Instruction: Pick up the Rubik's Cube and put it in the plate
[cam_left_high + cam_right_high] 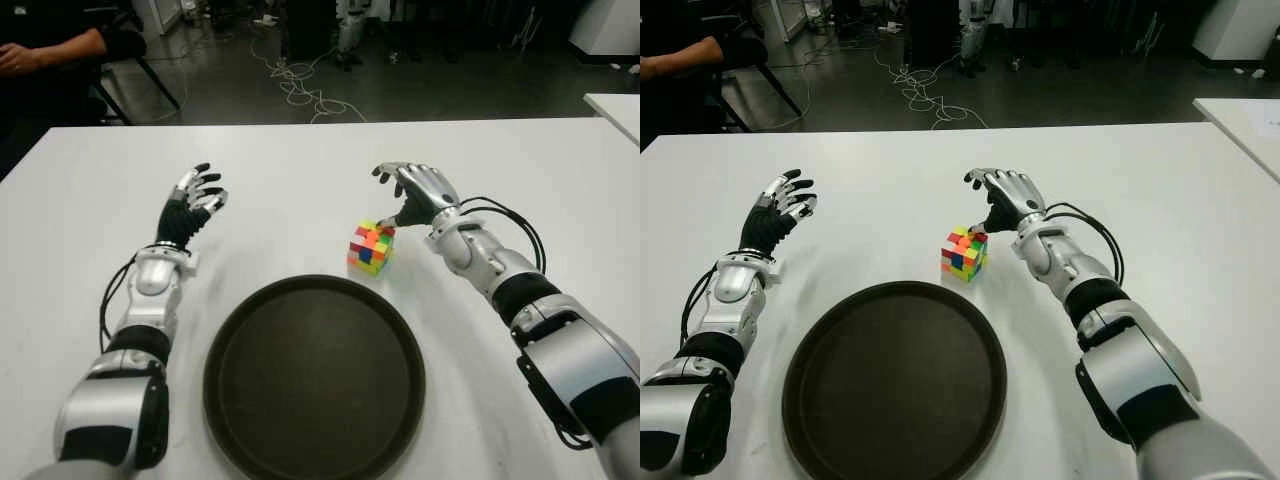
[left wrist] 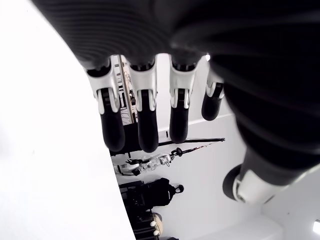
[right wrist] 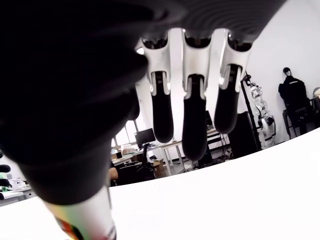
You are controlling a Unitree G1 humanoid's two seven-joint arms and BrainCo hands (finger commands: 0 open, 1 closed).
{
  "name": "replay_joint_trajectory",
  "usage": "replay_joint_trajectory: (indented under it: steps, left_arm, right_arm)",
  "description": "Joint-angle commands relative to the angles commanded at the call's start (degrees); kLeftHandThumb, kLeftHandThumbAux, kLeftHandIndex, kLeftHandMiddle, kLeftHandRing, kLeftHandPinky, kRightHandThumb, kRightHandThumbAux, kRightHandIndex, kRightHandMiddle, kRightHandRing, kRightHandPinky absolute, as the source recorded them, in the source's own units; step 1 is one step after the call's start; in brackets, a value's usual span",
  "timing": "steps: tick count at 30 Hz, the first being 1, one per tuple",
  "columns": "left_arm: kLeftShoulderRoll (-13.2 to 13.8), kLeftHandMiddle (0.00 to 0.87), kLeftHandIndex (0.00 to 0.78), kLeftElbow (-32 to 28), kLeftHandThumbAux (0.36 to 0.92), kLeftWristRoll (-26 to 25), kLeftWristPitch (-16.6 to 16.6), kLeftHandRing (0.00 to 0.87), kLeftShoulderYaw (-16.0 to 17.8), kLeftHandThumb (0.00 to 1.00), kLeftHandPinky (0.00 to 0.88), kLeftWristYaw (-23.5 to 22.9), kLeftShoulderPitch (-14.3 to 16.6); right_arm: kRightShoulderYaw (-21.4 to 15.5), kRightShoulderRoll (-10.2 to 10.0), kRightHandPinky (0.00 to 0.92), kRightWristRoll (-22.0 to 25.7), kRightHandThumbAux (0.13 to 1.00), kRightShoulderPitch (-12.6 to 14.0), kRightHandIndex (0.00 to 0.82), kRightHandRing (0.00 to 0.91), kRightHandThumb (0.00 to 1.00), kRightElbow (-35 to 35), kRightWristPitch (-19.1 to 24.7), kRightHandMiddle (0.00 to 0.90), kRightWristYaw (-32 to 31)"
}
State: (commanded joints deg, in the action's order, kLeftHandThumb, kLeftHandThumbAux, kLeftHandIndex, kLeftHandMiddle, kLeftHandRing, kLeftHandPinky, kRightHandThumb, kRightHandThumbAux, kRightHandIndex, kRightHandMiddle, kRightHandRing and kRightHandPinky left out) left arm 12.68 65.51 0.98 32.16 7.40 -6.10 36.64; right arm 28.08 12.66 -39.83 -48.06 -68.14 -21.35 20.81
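White tabletop: I see the table (image 1: pixel 300 170) spanning the whole workspace in my head cameras, with a dark floor and cables beyond its far edge.
Rubik's Cube: I have the cube (image 1: pixel 371 247) standing on the table, just beyond the far right rim of the plate and not in it.
Plate: round dark plate (image 1: pixel 314 378), close to the robot, between the two forearms; nothing lies in it.
Right hand: my right hand (image 1: pixel 418 194) is just to the right of the cube; its thumb tip reaches the cube's upper right corner. In the right wrist view the three visible fingers (image 3: pixel 162 112) hang extended and apart, gripping nothing, and a strip of the cube's colours shows by the thumb. I read it as spread, not closed around the cube.
Left hand: my left hand (image 1: pixel 190 213) shows to the left of the plate, well apart from the cube, fingers loosely extended and empty.
Background: a person's arm (image 1: pixel 55 50) at the far left.
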Motion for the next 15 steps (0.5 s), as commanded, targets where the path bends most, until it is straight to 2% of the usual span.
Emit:
replay_joint_trajectory:
  steps: [6,15]
  left_arm:
    - [-0.01,0.210,0.116,0.19,0.639,0.00,-0.22,0.225,0.14,0.174,0.260,-0.11,0.13]
    - [0.03,0.201,0.109,0.40,0.654,0.26,-0.22,0.210,0.00,0.173,0.250,0.06,0.25]
  right_arm:
    - [-0.08,-0.10,0.465,-0.01,0.912,-0.07,0.265,0.433,0.000,0.04,0.44,0.377,0.35]
    - [-0.87,-0.16,0.493,0.71,0.931,-0.07,0.289,0.466,0.000,-0.31,-0.06,0.416,1.28]
